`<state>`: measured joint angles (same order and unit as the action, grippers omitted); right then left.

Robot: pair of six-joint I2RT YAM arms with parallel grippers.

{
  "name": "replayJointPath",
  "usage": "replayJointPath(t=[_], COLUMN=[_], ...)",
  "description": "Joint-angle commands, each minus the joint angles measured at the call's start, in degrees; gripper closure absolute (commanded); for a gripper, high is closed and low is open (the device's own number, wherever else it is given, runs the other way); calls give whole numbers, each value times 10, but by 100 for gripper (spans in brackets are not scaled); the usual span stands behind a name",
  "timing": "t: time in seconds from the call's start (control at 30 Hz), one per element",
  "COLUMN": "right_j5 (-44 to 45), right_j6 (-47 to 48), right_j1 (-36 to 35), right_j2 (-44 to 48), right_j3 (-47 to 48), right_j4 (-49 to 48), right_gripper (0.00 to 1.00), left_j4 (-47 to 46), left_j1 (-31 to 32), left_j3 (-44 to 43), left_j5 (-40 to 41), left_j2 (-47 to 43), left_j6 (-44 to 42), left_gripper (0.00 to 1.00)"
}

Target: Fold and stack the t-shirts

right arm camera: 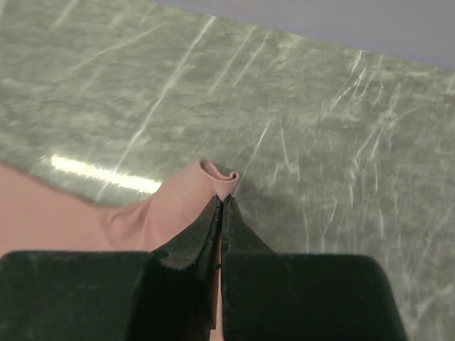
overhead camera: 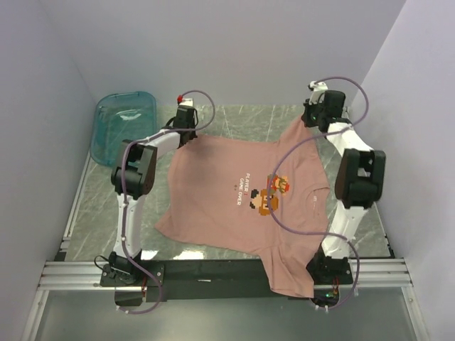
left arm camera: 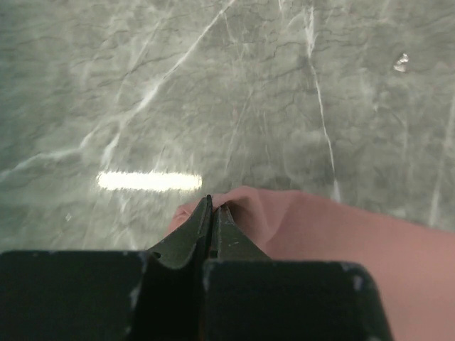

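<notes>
The right gripper (right arm camera: 220, 206) pinches a bunched edge of the dusty-pink t-shirt (right arm camera: 178, 195) above the marbled table (right arm camera: 320, 142).

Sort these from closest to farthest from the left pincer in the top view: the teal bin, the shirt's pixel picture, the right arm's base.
From the left pincer, shut on the pink shirt at its corner:
1. Teal bin, just to its left, back corner.
2. Pixel picture, mid-shirt, toward the front right.
3. Right arm's base, front right edge.

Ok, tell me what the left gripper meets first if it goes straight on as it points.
The left gripper, shut on the t-shirt corner, faces only bare table, so likely that first; depth is unclear.
</notes>
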<state>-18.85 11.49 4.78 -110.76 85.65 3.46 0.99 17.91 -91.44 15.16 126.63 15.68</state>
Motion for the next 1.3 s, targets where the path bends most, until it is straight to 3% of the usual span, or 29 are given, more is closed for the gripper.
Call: replayJointPath(t=[0.0, 0.23, 0.57, 0.83, 1.27], right_j5=[59, 111, 87, 105, 101], right_j6=[10, -1, -6, -2, -16], right_j1=[-12, -13, -20, -28, -26], right_j2=[-37, -82, -123, -135, -82], right_j3=[86, 148, 262, 276, 235], right_j4=[-53, -52, 13, 15, -14], right_gripper=[100, 100, 100, 100, 100], left_j4=[27, 22, 61, 47, 50], left_j1=[3, -2, -39, -53, -53], left_j3=[-87, -146, -188, -197, -280], left_j5=[33, 80, 87, 106, 56], left_j2=[30, 59, 59, 43, 83], left_j6=[-16, -40, -11, -15, -36], left_gripper=[100, 100, 100, 100, 100])
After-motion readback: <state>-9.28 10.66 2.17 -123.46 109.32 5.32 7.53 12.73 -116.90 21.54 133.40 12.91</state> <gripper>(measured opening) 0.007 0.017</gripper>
